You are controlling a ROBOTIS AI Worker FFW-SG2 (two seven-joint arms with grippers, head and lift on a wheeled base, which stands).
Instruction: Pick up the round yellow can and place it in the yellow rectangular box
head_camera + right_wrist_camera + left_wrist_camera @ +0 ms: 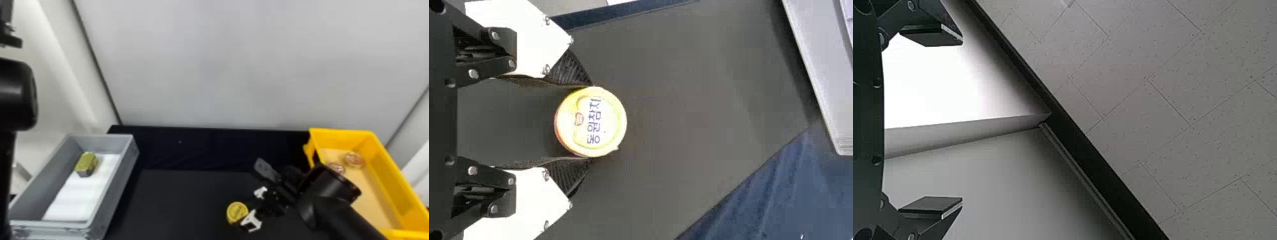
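left claw (pixel 960 121), nearest the head: idling, raised over at the left, fingers spreading wide around nothing.

right claw (pixel 590 122), low over the black bench (pixel 185 198): grasping the short, round yellow can (pixel 599 122) with its printed lid. fingers are bearing on opposite sides of the side wall; the lid is facing the wrist camera. the can is sitting between the fingertips, roughly centred, its outer part projecting past them. whether its base is touching the bench, i cannot tell.

handling (judged): probably light to middling, stiff in the wall, somewhat slippery, not very fragile. opposite sides below the lid are offering the best hold; with the tips gripping near mid-width, the can could be twisting or slipping outward.

farther right: yellow rectangular plastic box (pixel 386 166) is waiting, two small, round reddish containers (pixel 353 159) lying inside, toward its far end. lifting and carrying over its wall are remaining.
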